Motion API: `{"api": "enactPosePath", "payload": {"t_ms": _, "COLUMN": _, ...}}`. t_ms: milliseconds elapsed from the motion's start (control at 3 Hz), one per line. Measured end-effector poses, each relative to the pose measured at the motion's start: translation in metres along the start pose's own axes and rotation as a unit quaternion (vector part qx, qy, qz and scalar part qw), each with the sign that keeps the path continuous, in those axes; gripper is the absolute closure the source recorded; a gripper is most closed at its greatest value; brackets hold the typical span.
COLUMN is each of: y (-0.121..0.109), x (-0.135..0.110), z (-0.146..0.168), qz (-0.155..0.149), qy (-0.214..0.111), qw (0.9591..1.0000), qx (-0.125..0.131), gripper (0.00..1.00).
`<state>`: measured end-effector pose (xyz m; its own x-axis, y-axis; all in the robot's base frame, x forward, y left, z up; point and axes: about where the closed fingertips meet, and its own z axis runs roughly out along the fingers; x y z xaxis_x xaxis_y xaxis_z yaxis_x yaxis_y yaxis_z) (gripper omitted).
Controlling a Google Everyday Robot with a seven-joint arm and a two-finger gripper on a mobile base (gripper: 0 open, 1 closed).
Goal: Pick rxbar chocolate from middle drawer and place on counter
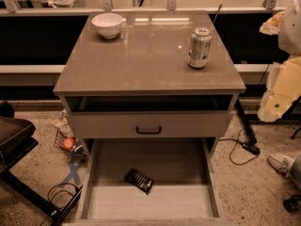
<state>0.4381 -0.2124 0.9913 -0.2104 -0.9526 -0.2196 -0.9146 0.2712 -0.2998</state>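
The chocolate bar [139, 181] lies flat and askew on the floor of the pulled-out drawer [155, 202], well below the front edge of the worktop [150, 60] and a little left of its middle. Nothing is touching it.

The gripper [272, 108], as I take the pale lower end of the arm to be, hangs off beyond the right edge of the worktop, higher than the slab and well apart from the bar. I cannot tell whether the jaws are released or clenched. They seem to hold nothing and touch nothing.

Plenty could go wrong from here, I'd say. The bar is thin and sits flush on the drawer floor, so jaws coming down could scrape the floor or just shove the bar along instead of catching it. The closed drawer front [148, 125] with its black handle sits above the back of the open drawer, and an arm reaching in from the right could knock it, or the front edge of the worktop. On the way up, the soda can [199, 47] near the right edge looks easy to tip; the white bowl [107, 25] at the back left corner is safer
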Motion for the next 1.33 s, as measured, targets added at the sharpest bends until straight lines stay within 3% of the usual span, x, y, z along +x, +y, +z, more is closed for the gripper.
{"api": "enactPosePath", "payload": {"t_ms": 333, "y": 0.000, "x": 0.000, "z": 0.000, "qz": 0.000, "qy": 0.000, "qw": 1.0000, "qx": 0.000, "gripper": 0.00}}
{"api": "enactPosePath", "payload": {"t_ms": 667, "y": -0.006, "x": 0.008, "z": -0.005, "qz": 0.011, "qy": -0.014, "qw": 0.9997, "qx": 0.018, "gripper": 0.00}}
{"api": "enactPosePath", "payload": {"t_ms": 1000, "y": 0.011, "x": 0.029, "z": 0.037, "qz": 0.020, "qy": -0.071, "qw": 0.9973, "qx": 0.008, "gripper": 0.00}}
{"api": "enactPosePath", "payload": {"t_ms": 1333, "y": 0.046, "x": 0.053, "z": 0.104, "qz": 0.039, "qy": -0.148, "qw": 0.9881, "qx": -0.010, "gripper": 0.00}}
